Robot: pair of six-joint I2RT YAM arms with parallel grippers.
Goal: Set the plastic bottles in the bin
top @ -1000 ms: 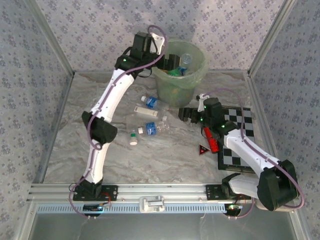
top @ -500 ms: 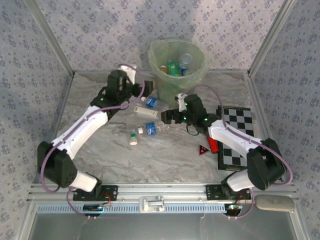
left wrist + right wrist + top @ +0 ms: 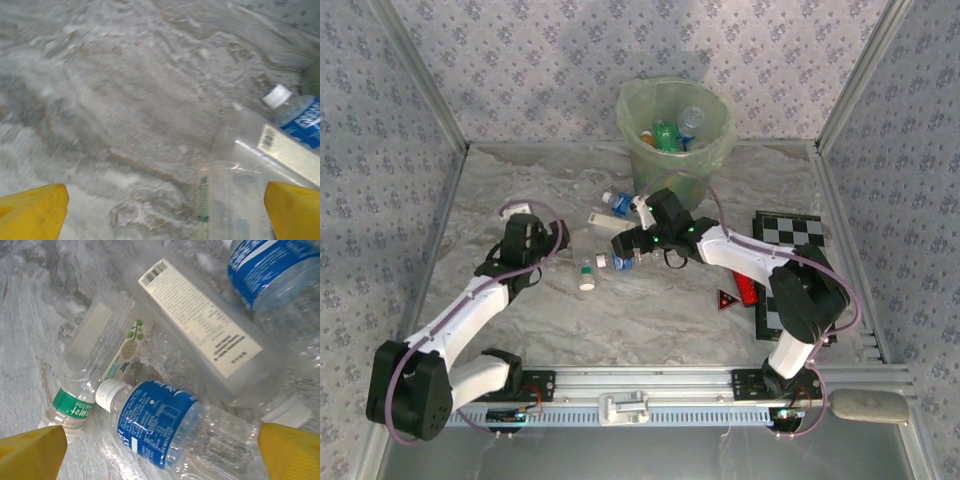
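Left claw (image 3: 527, 238): spread wide and empty, low over bare table (image 3: 650, 315). In its wrist view the loose bottles (image 3: 285, 155) lie off toward its right finger, not between the fingers.
Green-banded bottle (image 3: 587, 275): small, clear and white-capped, on its side just right of the left claw and apart from it.
Right claw (image 3: 625, 250): spread wide, gripping nothing, poised over the cluster.
Blue-label bottle (image 3: 170, 432): on its side between the right claw's fingers, with its cap toward the left finger. I cannot tell whether anything touches it.
Handling: it looks empty, so probably light. The thin walls would likely dent under a squeeze, and the round, slick body may roll or squirt out.
Where to hold: across the labelled middle of the body, fingers square to its length, not at the tapering neck.
White-label bottle (image 3: 200, 325): clear and flat-sided, just beyond the blue-label bottle, close enough to get nudged.
Second blue bottle (image 3: 620, 203): farther back, near the foot of the bin.
Bin (image 3: 712, 150): at the far edge of the table, beyond and right of the cluster, with several bottles already inside.
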